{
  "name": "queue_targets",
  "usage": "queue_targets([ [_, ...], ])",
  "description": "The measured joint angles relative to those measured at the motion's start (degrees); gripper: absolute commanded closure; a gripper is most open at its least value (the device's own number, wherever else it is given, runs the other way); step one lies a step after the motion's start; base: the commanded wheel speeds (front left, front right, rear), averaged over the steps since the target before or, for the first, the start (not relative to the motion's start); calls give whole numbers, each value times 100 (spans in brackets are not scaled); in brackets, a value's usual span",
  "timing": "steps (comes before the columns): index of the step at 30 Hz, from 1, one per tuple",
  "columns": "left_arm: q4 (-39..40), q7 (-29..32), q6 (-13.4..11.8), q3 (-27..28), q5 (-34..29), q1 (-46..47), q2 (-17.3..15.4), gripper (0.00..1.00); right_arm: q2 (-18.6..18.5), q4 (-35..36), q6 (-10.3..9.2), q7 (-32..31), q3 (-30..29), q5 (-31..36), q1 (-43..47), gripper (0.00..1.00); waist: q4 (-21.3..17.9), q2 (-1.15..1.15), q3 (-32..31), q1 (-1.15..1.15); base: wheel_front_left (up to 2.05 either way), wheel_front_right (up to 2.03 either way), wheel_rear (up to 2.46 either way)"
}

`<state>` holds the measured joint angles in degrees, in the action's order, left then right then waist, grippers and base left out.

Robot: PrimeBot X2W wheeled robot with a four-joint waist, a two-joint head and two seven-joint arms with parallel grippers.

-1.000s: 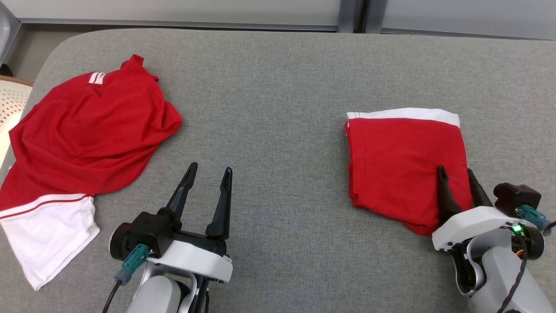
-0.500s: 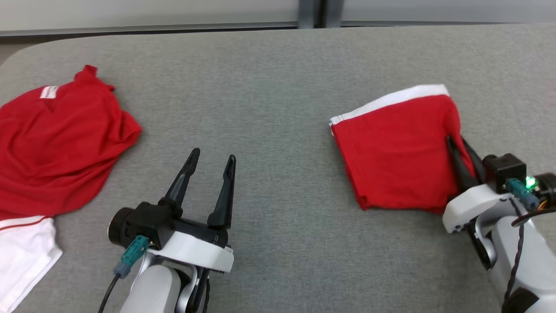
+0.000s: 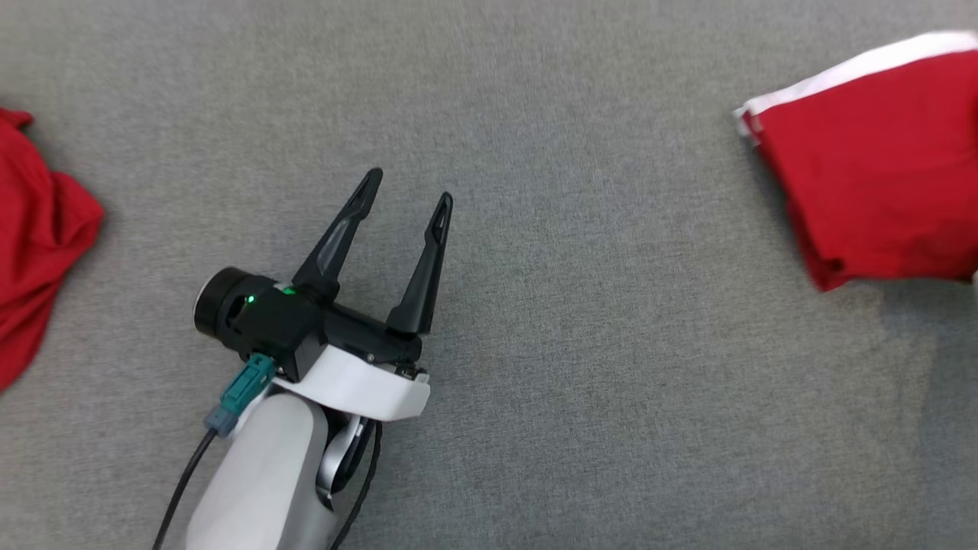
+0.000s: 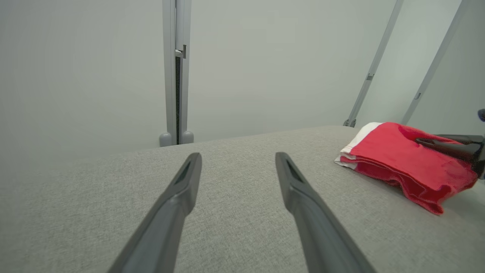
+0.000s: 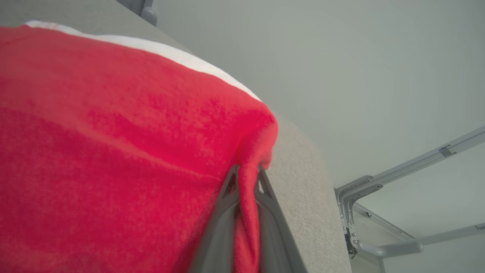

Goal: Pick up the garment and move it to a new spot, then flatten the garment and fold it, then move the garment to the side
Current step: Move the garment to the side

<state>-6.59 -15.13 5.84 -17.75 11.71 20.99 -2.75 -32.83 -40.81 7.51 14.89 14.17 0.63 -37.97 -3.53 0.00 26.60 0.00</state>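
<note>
- Folded garment [image 3: 879, 168]: looks soft, light and floppy; its layers would likely slip unless gripped together.
- Right end effector [image 5: 246, 170] pinches its bunched edge.
- Left end effector [image 3: 409, 191] is spread and empty.

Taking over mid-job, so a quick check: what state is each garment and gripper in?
folded garment: folded, one edge pinched, seemingly partly lifted.
crumpled garment: crumpled, lying loose, ungripped.
left gripper: open, empty.
right gripper: shut on the folded garment's edge.
</note>
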Motion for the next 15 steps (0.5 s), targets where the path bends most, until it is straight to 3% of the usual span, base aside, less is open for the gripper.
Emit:
queue_targets([
  [7, 49, 0, 75, 5, -107, 326, -1, 0, -745, -314, 0, -1, -497, 156, -462, 100, -93, 0, 627, 0, 0, 0, 0],
  [15, 134, -4, 123, 47, -48, 443, 21, 0, -1111, -485, 0, -27, -1152, 480, -577, 100, 84, 0, 980, 0, 0, 0, 0],
])
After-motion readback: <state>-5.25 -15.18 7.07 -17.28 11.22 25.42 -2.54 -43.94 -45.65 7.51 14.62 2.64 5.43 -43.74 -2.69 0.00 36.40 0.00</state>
